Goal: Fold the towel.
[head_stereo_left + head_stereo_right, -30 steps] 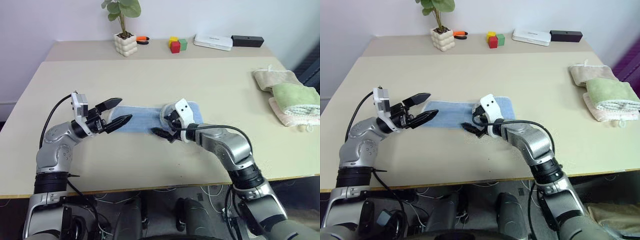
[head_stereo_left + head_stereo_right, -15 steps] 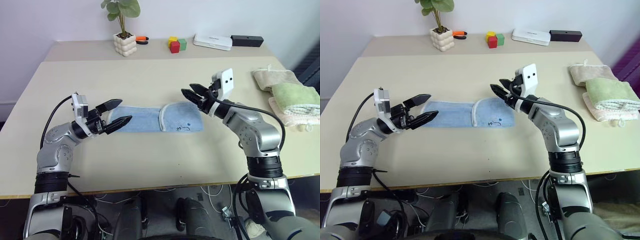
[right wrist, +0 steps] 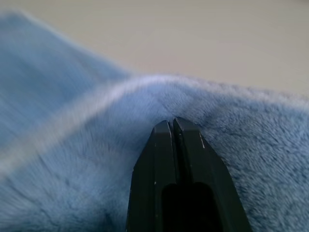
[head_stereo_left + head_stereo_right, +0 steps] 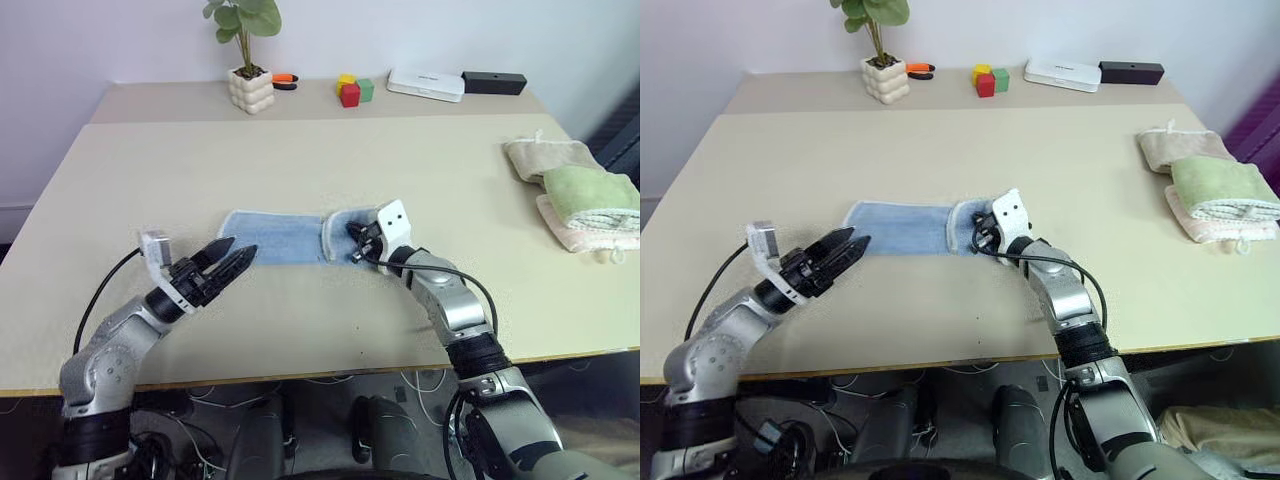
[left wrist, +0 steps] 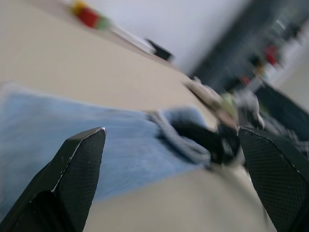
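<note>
Left eye view: towel [image 4: 280, 238] flat, long axis left-to-right across table [image 4: 420, 160].

The left gripper [image 5: 169, 159] is holding its jaws wide apart, facing the towel [image 5: 72, 140] lying on the tabletop [image 5: 58, 53].

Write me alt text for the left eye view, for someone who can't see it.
A light blue towel lies lengthwise on a beige table, its right end folded over, with the right gripper shut and pressed on that fold. The left gripper hovers open near the towel's left end, and folded green and cream towels sit far right.
</note>
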Controlling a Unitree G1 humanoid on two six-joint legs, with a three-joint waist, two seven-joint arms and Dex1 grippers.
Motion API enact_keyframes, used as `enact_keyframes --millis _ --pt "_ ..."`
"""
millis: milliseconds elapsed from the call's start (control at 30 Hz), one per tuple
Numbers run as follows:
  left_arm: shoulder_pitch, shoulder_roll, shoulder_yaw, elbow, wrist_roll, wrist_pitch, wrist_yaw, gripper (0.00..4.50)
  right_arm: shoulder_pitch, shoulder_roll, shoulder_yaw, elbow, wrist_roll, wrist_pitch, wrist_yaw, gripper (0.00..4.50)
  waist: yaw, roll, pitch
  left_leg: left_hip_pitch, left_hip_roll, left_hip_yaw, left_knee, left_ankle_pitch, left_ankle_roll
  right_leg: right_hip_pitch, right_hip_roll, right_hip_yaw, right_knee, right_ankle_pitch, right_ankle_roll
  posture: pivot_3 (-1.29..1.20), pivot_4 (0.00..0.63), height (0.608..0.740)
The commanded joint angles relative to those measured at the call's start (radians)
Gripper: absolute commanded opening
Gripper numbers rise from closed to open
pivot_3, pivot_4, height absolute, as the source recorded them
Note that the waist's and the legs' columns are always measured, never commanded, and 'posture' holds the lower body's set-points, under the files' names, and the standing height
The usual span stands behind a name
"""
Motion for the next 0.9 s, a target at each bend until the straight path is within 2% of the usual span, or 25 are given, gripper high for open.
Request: enact_keyframes --millis 33,167,367,400,567,633,700,900 --pt "0.024 -0.046 0.073 -0.084 -0.163 0.068 0.180 4.50 -0.017 0.015 -0.005 0.031 -0.007 -0.021 0.015 0.06 0.000 0.000 0.000 0.000 0.000 0.000 0.000 0.000 0.000 0.000 0.000 0.000 0.000 0.000 0.000 0.00 0.150 0.740" --pt "0.055 -0.072 0.078 -0.115 -0.222 0.098 0.295 4.50 0.008 0.036 0.001 0.035 0.001 -0.013 0.037 1.23 -0.002 -0.001 -0.001 0.001 -0.001 -0.001 0.000 0.000 0.000 0.002 0.001 -0.001 0.000 0.000 0.000 0.00 0.150 0.740" --pt "0.151 -0.105 0.065 -0.173 -0.396 0.148 0.424 4.50 -0.009 0.014 -0.045 -0.050 0.039 0.009 0.073 4.27 -0.002 -0.001 -0.001 0.002 0.000 -0.001 0.000 0.000 0.000 0.002 0.000 0.000 0.000 0.000 0.000 0.00 0.150 0.740" --pt "0.167 -0.106 0.060 -0.182 -0.412 0.151 0.435 4.50 -0.013 0.012 -0.057 -0.070 0.054 0.028 0.080 4.45 0.000 -0.001 -0.001 0.002 0.000 -0.001 0.000 0.000 0.000 0.002 0.000 0.000 0.000 0.000 0.000 0.00 0.150 0.740" --pt "0.187 -0.129 0.038 -0.155 -0.411 0.121 0.522 4.50 -0.019 -0.049 -0.107 -0.252 0.164 0.123 0.179 4.45 0.004 0.000 0.000 0.001 0.000 -0.001 0.000 -0.001 0.000 0.001 0.000 0.000 -0.001 -0.002 -0.003 0.00 0.150 0.740" --pt "0.178 -0.135 0.030 -0.130 -0.379 0.107 0.557 4.50 -0.006 -0.099 -0.111 -0.330 0.195 0.125 0.249 4.45 0.003 0.000 0.000 0.001 0.000 -0.001 0.000 -0.001 0.000 0.001 0.000 0.000 -0.001 -0.002 -0.003 0.00 0.150 0.740" --pt "0.156 -0.162 0.042 -0.095 -0.405 0.091 0.619 4.50 0.000 -0.163 -0.145 -0.383 0.251 0.148 0.319 4.45 0.005 0.000 -0.001 0.001 -0.001 -0.001 0.000 -0.001 0.000 0.001 0.000 0.000 -0.001 -0.002 -0.003 0.00 0.150 0.740" --pt "0.076 -0.207 0.064 -0.022 -0.418 0.032 0.729 4.50 0.035 -0.322 -0.190 -0.448 0.334 0.198 0.459 4.45 0.006 0.000 -0.001 0.001 -0.001 -0.001 0.000 -0.001 0.000 0.003 0.000 -0.001 -0.003 -0.002 -0.004 0.00 0.150 0.740"
